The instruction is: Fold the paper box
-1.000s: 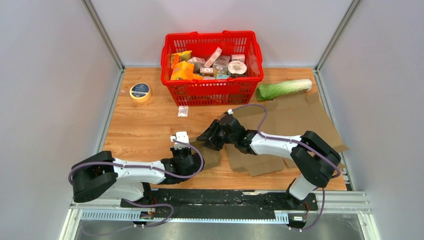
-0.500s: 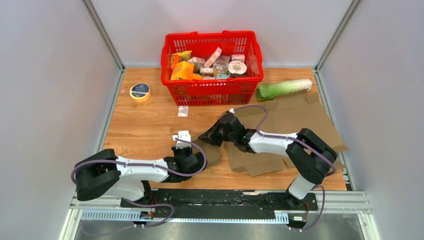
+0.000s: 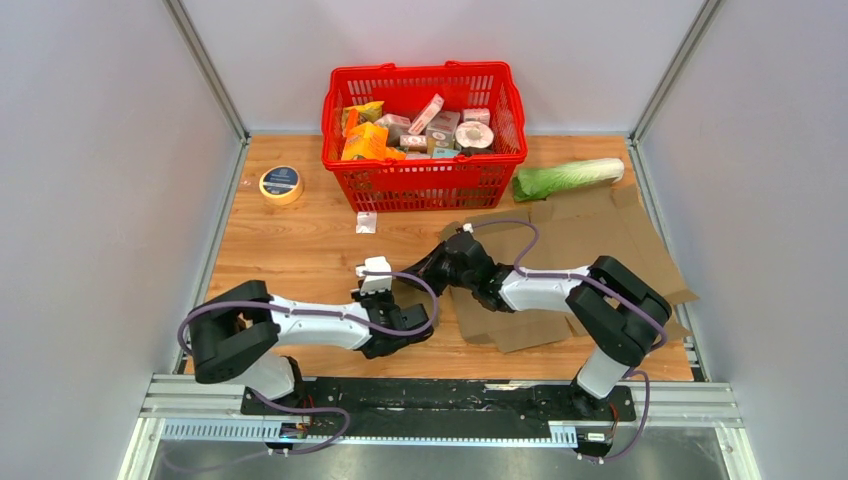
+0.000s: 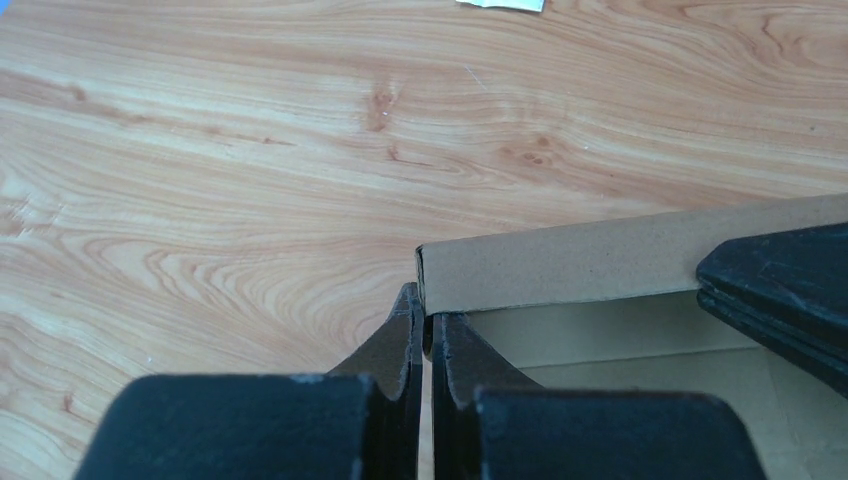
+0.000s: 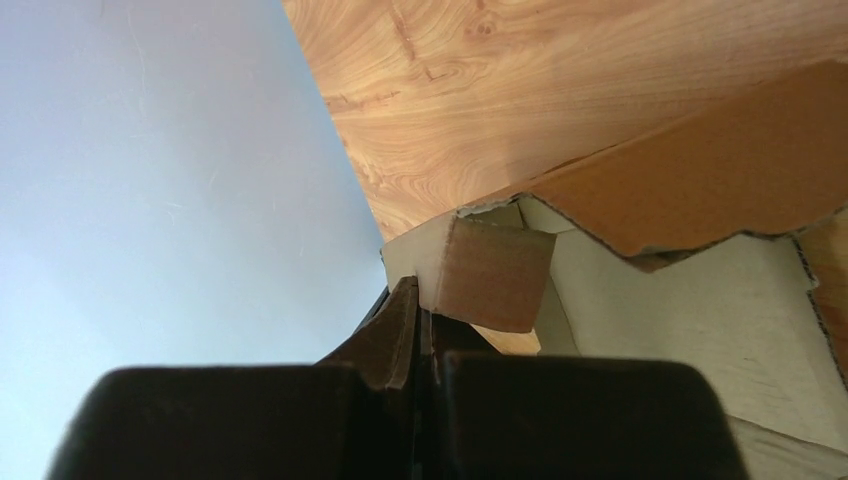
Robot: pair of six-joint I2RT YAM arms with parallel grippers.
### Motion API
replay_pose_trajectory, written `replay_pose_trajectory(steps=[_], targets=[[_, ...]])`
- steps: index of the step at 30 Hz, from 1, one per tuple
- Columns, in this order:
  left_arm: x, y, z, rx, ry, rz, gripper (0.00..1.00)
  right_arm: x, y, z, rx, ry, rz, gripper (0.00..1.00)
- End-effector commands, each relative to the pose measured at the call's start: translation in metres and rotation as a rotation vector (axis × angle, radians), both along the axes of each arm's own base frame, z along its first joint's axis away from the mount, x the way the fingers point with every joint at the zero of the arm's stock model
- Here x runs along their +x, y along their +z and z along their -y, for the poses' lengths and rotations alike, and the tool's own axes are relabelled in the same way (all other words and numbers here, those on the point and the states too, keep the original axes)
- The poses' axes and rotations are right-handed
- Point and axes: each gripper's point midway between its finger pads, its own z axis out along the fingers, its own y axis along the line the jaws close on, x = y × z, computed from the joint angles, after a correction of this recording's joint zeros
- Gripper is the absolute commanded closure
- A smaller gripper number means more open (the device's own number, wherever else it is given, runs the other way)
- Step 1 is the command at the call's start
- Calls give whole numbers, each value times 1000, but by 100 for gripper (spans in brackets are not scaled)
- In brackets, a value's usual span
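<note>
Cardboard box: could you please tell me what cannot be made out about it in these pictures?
- Left wrist view: the left gripper hides the lower corner of the cardboard box; the right edge cuts it off.
- Right wrist view: the right gripper hides the base of the flap.
- Top view: both grippers cover the gripped part.

The overhead view is bright and even, lit from above, so my arms lay only soft, short shadows on the bench [image 3: 290, 250]. My left wrist picture keeps the wood grain crisp, while my left gripper [image 4: 425, 328] sits dark and blurred at the bottom. My right wrist picture is softer, the right gripper [image 5: 425, 322] a black smear, and the paper box [image 5: 495, 275] shades its own pale inside.
</note>
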Motion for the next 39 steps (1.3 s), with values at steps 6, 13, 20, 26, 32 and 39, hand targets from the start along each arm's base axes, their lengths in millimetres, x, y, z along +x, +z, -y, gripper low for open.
replay_pose_trajectory(steps=[6, 13, 20, 26, 32, 39], targets=[[-4, 10, -11, 112, -47, -38, 88, -3, 5, 5, 47, -4, 25, 100], [-8, 14, 7, -121, -218, 12, 62, 6, 15, 5, 63, -15, 41, 100], [-19, 9, 11, -243, -315, 11, 55, 9, 13, 4, 74, -28, 20, 100], [-18, 10, 23, -261, -343, -4, 57, 10, 15, 4, 77, -33, 22, 100], [-10, 2, 31, -201, -296, -33, 66, 8, 19, 3, 93, -30, 21, 100], [0, -6, 21, -123, -215, -56, 76, 6, 20, 7, 97, -33, 20, 100]])
